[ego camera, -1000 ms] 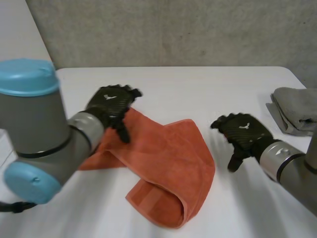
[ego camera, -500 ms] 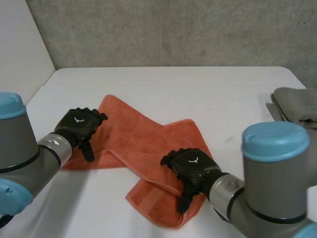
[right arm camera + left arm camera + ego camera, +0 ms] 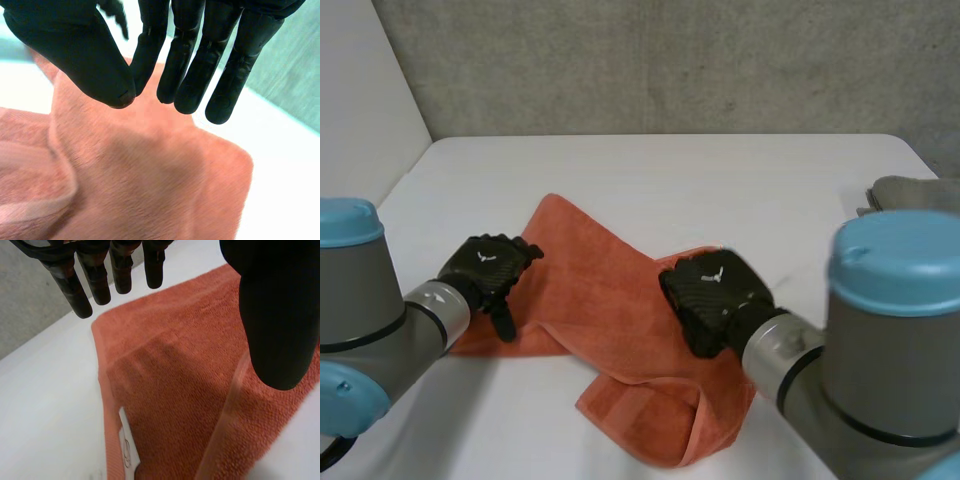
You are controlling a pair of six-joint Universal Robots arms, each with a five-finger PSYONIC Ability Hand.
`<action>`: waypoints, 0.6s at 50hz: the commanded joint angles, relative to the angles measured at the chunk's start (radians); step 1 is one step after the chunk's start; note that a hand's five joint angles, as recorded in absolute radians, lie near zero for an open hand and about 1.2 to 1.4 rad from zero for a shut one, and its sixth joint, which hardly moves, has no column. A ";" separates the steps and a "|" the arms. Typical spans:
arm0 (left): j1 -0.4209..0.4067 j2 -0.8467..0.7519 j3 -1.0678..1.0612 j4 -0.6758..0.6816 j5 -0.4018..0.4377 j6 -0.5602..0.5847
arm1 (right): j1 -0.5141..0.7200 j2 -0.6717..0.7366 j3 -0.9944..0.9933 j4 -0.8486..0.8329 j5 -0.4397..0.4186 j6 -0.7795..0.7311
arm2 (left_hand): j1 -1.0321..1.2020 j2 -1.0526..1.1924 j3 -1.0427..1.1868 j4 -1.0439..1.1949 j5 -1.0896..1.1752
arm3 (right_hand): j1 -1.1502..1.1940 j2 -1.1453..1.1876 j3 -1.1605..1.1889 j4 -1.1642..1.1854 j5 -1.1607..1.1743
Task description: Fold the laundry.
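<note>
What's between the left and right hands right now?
Only the orange terry towel: in the head view its flat middle spans the gap from the left hand to the right hand, with nothing lying on it.

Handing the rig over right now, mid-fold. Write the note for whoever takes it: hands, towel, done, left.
Left hand: open, over the left end of the orange towel, holding nothing.
Right hand: open, above the towel's right part.
The towel lies rumpled on the table, its near end doubled over; no neat fold yet.
Grey cloth at the table's right edge.
Left: grasp, flatten and fold the towel.
</note>
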 commanded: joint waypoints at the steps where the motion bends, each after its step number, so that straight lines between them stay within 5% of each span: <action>1: -0.009 -0.040 0.001 -0.003 -0.001 0.005 | -0.045 -0.092 0.029 0.016 0.003 -0.124 | 0.093 0.084 0.078 0.083 0.066 | 0.409 0.228 0.218 0.212 0.229; 3: -0.011 -0.040 0.000 -0.004 -0.001 0.004 | -0.046 -0.092 0.037 0.032 0.003 -0.121 | 0.128 0.119 0.113 0.118 0.101 | 0.355 0.174 0.164 0.158 0.174; 4: -0.013 -0.040 0.000 -0.004 -0.001 0.004 | -0.046 -0.092 0.048 0.060 0.000 -0.112 | 0.154 0.145 0.139 0.144 0.127 | 0.050 -0.131 -0.142 -0.148 -0.131; 6: -0.014 -0.040 -0.005 -0.006 -0.001 0.002 | -0.046 -0.092 0.060 0.086 0.000 -0.098 | 0.234 0.225 0.219 0.223 0.207 | -0.088 -0.269 -0.280 -0.285 -0.269; 30: -0.016 -0.060 -0.010 -0.072 -0.014 0.004 | -0.039 -0.092 0.224 0.033 -0.025 -0.029 | 0.745 0.736 0.730 0.735 0.718 | -0.224 -0.405 -0.415 -0.421 -0.404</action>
